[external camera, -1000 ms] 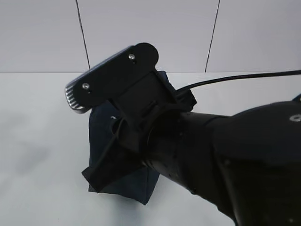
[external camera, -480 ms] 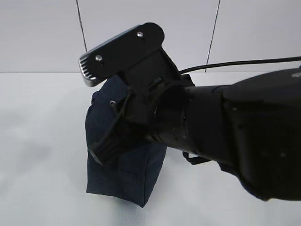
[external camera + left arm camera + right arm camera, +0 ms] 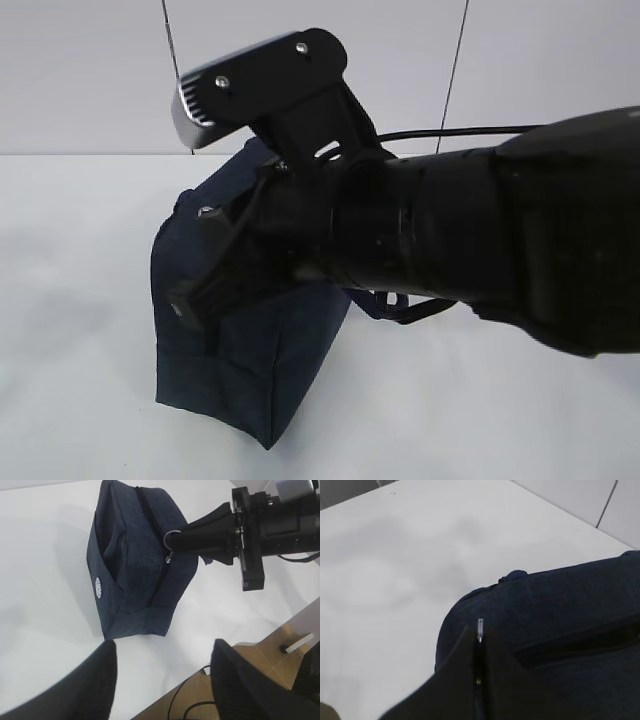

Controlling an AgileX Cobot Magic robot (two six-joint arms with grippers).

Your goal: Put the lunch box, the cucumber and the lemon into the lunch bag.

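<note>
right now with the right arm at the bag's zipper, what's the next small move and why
Probably pull the silver ring pull along the black zipper to open the lunch bag. The right end effector looks closed on the ring, and the zipper line below it appears shut. No lunch box, cucumber or lemon is in view. The left end effector hangs open, clear of the bag.

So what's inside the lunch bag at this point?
Cannot tell. The lunch bag looks zipped along its top, so its contents are hidden. The right hand is pinched on the silver ring pull. No lunch box, cucumber or lemon shows in any view.
</note>
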